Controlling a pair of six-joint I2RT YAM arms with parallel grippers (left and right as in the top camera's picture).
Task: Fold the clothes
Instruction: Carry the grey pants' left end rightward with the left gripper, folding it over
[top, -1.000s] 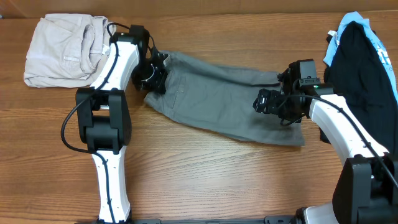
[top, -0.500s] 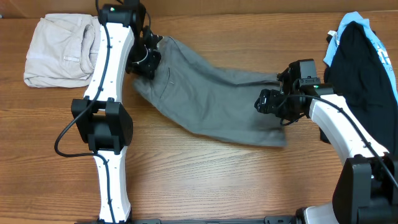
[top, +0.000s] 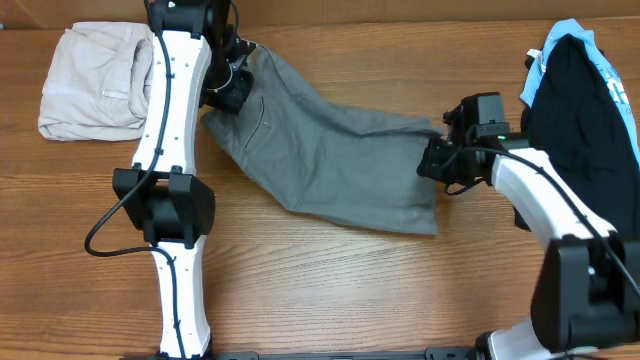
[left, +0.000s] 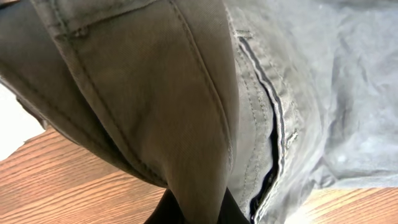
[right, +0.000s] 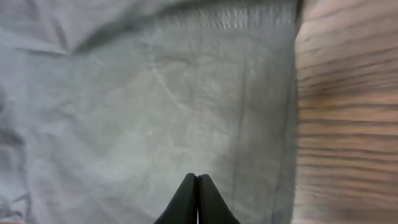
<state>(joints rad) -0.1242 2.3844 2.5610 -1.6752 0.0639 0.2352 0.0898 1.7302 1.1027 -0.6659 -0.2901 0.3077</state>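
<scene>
On the table (top: 350, 290) there are three garments: one grey pair, the clothes (top: 330, 165), in the middle, one beige garment (top: 95, 80) at far left and one black garment (top: 585, 95) at far right. The long axis of the clothes runs from the waistband at upper left to the hem at lower right. The left gripper (top: 232, 88) pinches the waistband end. The right gripper (right: 197, 177) has its fingers pressed together over the hem end.

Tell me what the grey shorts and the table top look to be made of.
The grey shorts: woven cloth, likely cotton twill, matte. The signs are stitched seams, a fine weave and soft creases in the wrist views. The table top: wood or wood-look laminate, smooth with a low sheen. Brown grain streaks run along it, but which of the two it is cannot be told.
</scene>
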